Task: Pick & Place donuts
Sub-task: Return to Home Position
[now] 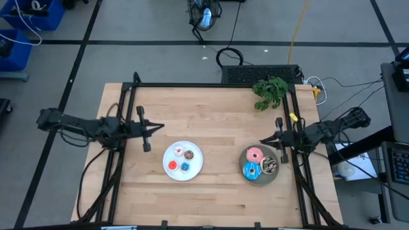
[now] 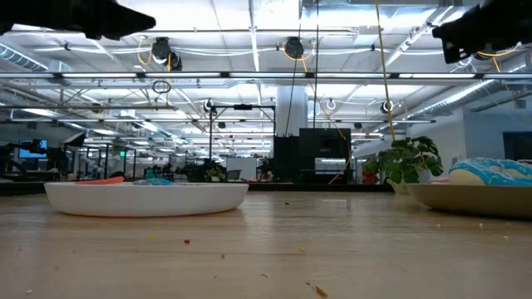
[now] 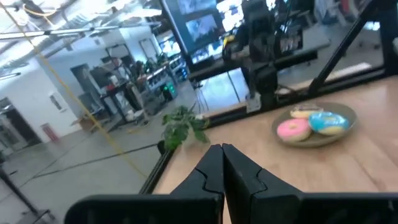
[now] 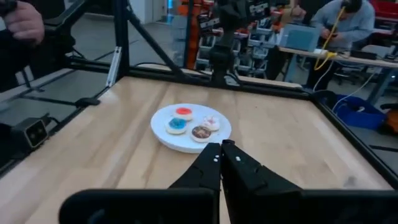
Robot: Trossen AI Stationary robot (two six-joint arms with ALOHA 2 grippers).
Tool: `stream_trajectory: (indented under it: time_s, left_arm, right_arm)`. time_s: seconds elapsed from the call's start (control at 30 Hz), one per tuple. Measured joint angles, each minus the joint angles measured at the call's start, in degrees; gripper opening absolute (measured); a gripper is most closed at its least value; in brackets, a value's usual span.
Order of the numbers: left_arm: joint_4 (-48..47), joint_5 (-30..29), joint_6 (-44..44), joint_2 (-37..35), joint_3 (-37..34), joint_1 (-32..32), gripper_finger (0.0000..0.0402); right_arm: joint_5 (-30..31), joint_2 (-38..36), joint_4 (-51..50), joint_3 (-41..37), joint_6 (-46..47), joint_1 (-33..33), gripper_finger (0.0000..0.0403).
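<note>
- Three large donuts sit close together on the grey plate [image 1: 263, 181] at the right side of the wooden counter [image 1: 211, 115]. The pink donut [image 1: 254, 154] lies on the side nearest the plant. The large blue donut [image 1: 250, 170] and the sprinkled chocolate donut [image 1: 269, 166] lie side by side toward the counter's front edge.
- Four small donuts share the white plate [image 1: 195, 168] near the counter's middle. The whitish donut [image 1: 179, 151] and the brown donut [image 1: 188, 154] are on the plant's side of it. The red donut [image 1: 172, 165] and the small blue donut [image 1: 185, 167] are on the front side.
- The two plates stand well apart, with bare wood between them.
- The right hand [image 1: 262, 142] hangs high over the counter. Seen from above, it sits just beside the grey plate's rim on the plant's side. Its fingers are pressed together with nothing between them, and it points across the counter toward the white plate.
- The left hand [image 1: 160, 127] hangs over the counter's left side, apart from the white plate. Its fingers are likewise pressed together and empty, and it faces the grey plate across the wood.
- A green potted plant [image 1: 270, 91] stands at the counter's far right corner, beyond the grey plate.
- In the room past the counter, the right wrist view shows a person [image 4: 348, 22] in a grey top bent over a desk.
</note>
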Motion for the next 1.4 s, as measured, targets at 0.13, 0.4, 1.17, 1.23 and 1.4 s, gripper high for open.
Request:
stream_trajectory:
  time_s: [0.13,0.4,1.17,1.23,1.4]
  left_arm:
    - [-3.16,8.19,-2.37,-5.83,-0.98,4.58,0.0003]
    - [-5.59,15.73,-6.72,-15.37,-8.18,8.67,0.0002]
    - [-17.65,22.54,-8.51,-29.85,-12.35,7.74,0.0001]
    - [-17.6,22.48,-9.35,-29.85,-13.12,7.74,0.0001]
    - [-13.08,23.34,-8.3,-29.74,-18.03,7.74,0.0001]
  right_arm:
    - [-2.95,-3.87,-0.4,-2.72,-1.39,-1.04,0.0]
    - [-3.44,-11.2,2.73,-6.67,-1.79,-2.55,0.0]
    - [0.0,-15.82,16.21,-19.9,-1.33,-2.55,0.0]
    - [1.06,-15.82,16.31,-20.05,-1.42,-2.53,0.0]
    - [4.32,-15.81,15.76,-21.12,-3.11,-2.83,0.0]
